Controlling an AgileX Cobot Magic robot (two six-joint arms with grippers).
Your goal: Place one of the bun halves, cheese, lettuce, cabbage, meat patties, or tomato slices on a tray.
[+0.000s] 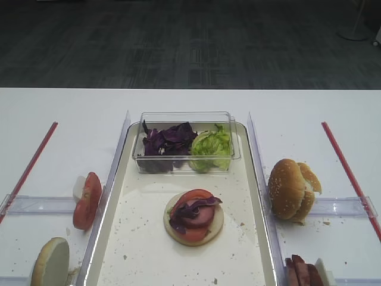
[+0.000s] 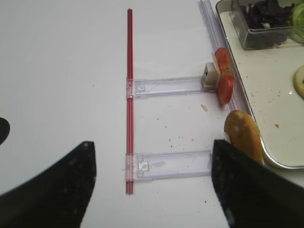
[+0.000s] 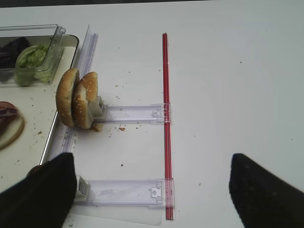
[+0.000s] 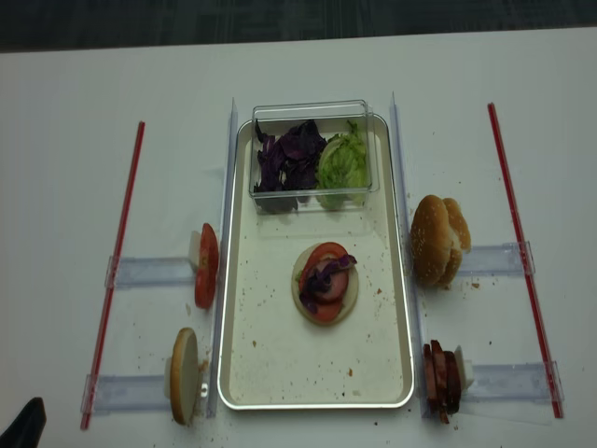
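While both arms wait off the tray (image 4: 238,373):
Left fingers (image 2: 61,190): spread wide, empty.
Right fingers (image 3: 47,194): spread wide, empty.
Tray stack: bun half (image 4: 300,297), tomato slices (image 4: 328,254), cabbage (image 4: 326,273).

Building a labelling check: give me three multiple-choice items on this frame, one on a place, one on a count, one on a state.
1. Where is the clear box?
A. at the tray's far end
B. on the table left of the tray
C. beside the meat patties

2. How many sesame bun halves stand right of the tray?
A. one
B. two
C. four

3. The left end effector is:
A. open, empty
B. shut on a tomato slice
C. shut on a bun

Key: 1 A, box sits inside the far rim. 2 B, two stand together. 3 A, fingers apart over bare table.
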